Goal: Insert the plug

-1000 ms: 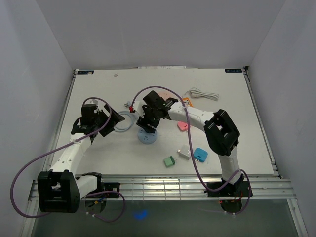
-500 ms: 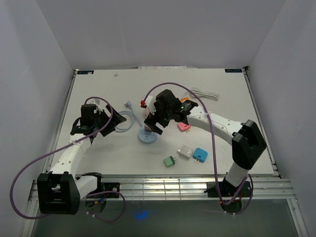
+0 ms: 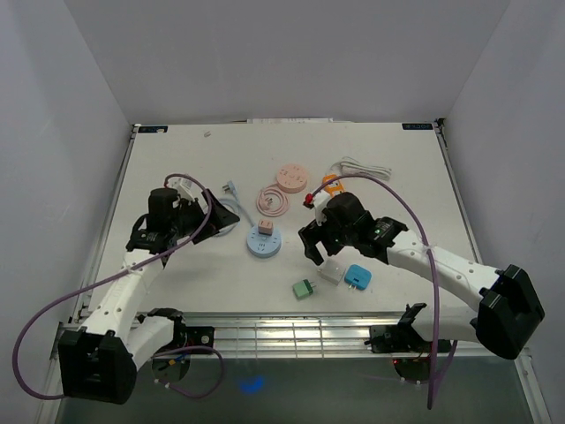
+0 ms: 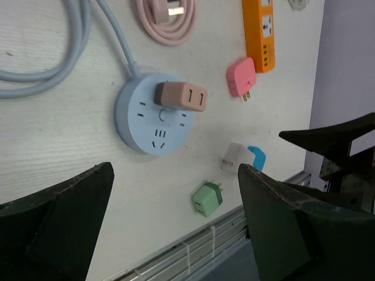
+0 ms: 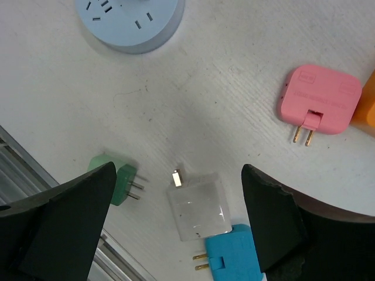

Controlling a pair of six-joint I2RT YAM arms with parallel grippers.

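Right claw (image 3: 311, 250) has backed off the socket (image 4: 140, 126), hangs wide over white plug (image 5: 198, 205) (green plug (image 5: 112, 171), blue plug (image 5: 234, 260) beside). Tan plug (image 4: 181, 96) sits in socket on desk (image 3: 177, 159). Left claw (image 3: 207, 221) wide too, empty.

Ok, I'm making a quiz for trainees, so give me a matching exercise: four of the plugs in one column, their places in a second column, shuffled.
1. tan plug
2. pink plug
3. green plug
4. blue plug

A. right beside the white plug
B. seated in the round socket
C. next to the orange strip
D. nearest the front edge of the table

Pairs: 1-B, 2-C, 3-D, 4-A
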